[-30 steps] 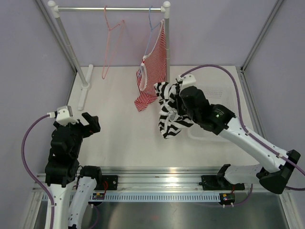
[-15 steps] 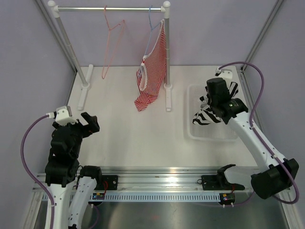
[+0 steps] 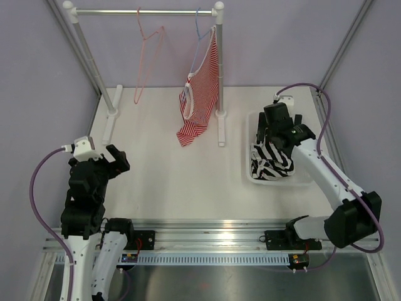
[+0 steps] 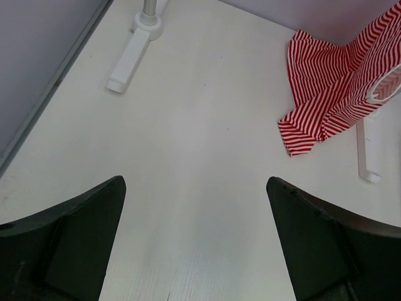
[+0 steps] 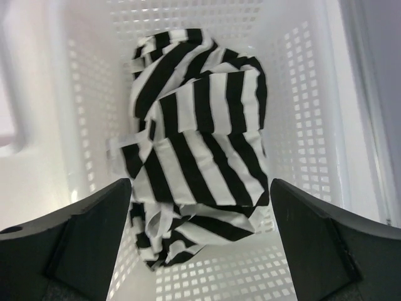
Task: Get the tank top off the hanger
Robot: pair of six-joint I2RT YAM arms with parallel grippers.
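Hovering the right gripper (image 5: 199,188) over the basket (image 5: 301,94), spread wide and gripping nothing. Seeing the tank top (image 5: 194,157) bunched up inside, directly underneath.

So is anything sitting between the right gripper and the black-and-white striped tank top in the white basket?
Nothing visible. The right gripper hangs open directly above the black-and-white striped tank top, which lies crumpled in the white perforated plastic basket, with only clear space between them.

The tank top (image 3: 270,160) lies in the basket (image 3: 247,150) at the table's (image 3: 163,169) 3 o'clock. The hanger (image 3: 147,59) hangs on the rail (image 3: 113,12) at 11 o'clock; the other top (image 3: 199,100) hangs to its right, at 12 o'clock.
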